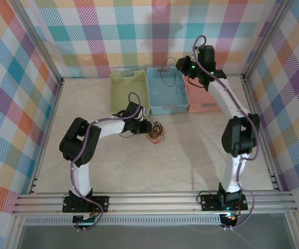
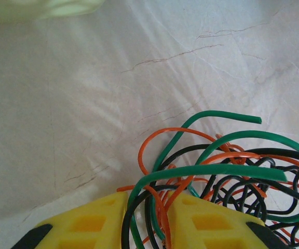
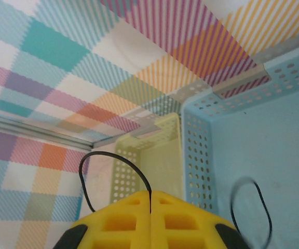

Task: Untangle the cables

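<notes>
one thin black wire (image 3: 95,158) is free, pinched between the closed jaws of my right gripper (image 3: 150,207) by the pale blue perforated plastic basket (image 3: 253,129). the knot of thin orange, black and green cables (image 2: 227,166) lies on the white table (image 2: 87,104), mostly unsorted. my left gripper (image 2: 148,218), jaws narrowly apart, clamps several of its strands.

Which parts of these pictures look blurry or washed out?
Left wrist view: the pale green basket is a washed-out blur, and glare patches whiten the table; right wrist view: the black cable loop over the blue basket looks smeared; top view: even light, soft shadows.
</notes>
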Robot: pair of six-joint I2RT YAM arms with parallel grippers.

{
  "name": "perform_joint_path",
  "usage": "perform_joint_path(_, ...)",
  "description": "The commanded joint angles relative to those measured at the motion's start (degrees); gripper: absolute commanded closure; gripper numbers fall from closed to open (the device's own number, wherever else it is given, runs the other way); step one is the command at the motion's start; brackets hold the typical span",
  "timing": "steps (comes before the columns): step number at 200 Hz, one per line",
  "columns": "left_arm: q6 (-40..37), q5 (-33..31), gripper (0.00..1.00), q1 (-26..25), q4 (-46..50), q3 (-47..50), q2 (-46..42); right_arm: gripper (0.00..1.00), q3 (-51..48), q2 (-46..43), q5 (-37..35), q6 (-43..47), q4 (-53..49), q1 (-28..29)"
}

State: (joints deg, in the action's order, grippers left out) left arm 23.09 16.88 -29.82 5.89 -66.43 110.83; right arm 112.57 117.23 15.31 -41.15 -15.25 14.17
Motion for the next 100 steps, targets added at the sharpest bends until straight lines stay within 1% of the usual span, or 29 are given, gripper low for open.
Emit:
perform_joint_path(1,0.28,0.54,0.73,0.38,-0.08,0.05,-0.27,0.90,9.09,6.77,-2.08,-1.19,-4.72,0.81)
perform_joint_path(19,0.24,0.61,0.73,0.38,-0.12,-0.01,-0.37,0.65,18.18,12.57,-1.48,0.15,-12.26,0.86)
perform_joint_path(27,0.29,0.61,0.73,0.38,-0.09,0.04,-0.37,0.58,18.59,12.75,-1.75,0.70,-13.76,0.99)
perform_joint_path(35,0.24,0.69,0.73,0.38,-0.18,0.02,-0.37,0.56,16.95,11.88,-1.64,1.57,-13.48,1.02)
perform_joint_path(48,0.26,0.80,0.73,0.38,-0.15,0.01,-0.28,0.55,11.67,7.59,-2.03,3.19,-11.39,1.11)
perform_joint_path(82,0.22,0.87,0.73,0.38,0.03,-0.23,-0.02,0.54,-12.49,-9.60,-0.49,7.73,-1.65,1.60)
perform_joint_path(100,0.24,0.70,0.73,0.34,-0.14,0.00,-0.33,0.57,-24.10,-16.89,-0.16,9.90,1.14,2.47)
